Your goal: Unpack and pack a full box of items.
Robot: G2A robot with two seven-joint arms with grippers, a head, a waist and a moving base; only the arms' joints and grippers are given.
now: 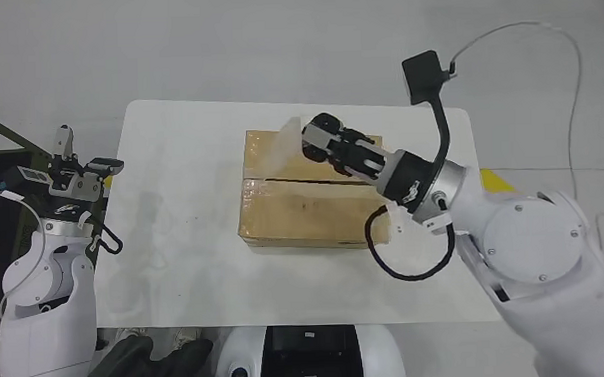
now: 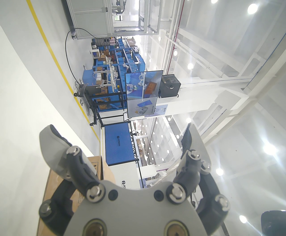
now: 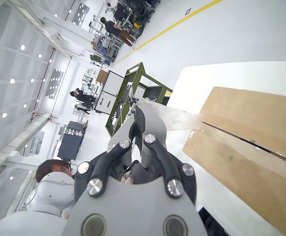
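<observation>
A closed cardboard box (image 1: 298, 204) lies in the middle of the white table (image 1: 175, 263), its two top flaps meeting along a dark seam (image 3: 241, 138). A strip of clear tape (image 3: 176, 117) is peeled up from the box's far left end; it also shows as a pale strip of tape (image 1: 281, 149) in the top view. My right gripper (image 1: 318, 133) is above the far middle part of the box, shut on the free end of that tape (image 3: 143, 102). My left gripper (image 2: 120, 138) is held up off the table's left edge, open and holding nothing.
A green metal cart (image 3: 134, 96) stands beside the table's left side. A cardboard box (image 2: 73, 192) shows behind my left gripper. Bare tabletop lies left of and in front of the box.
</observation>
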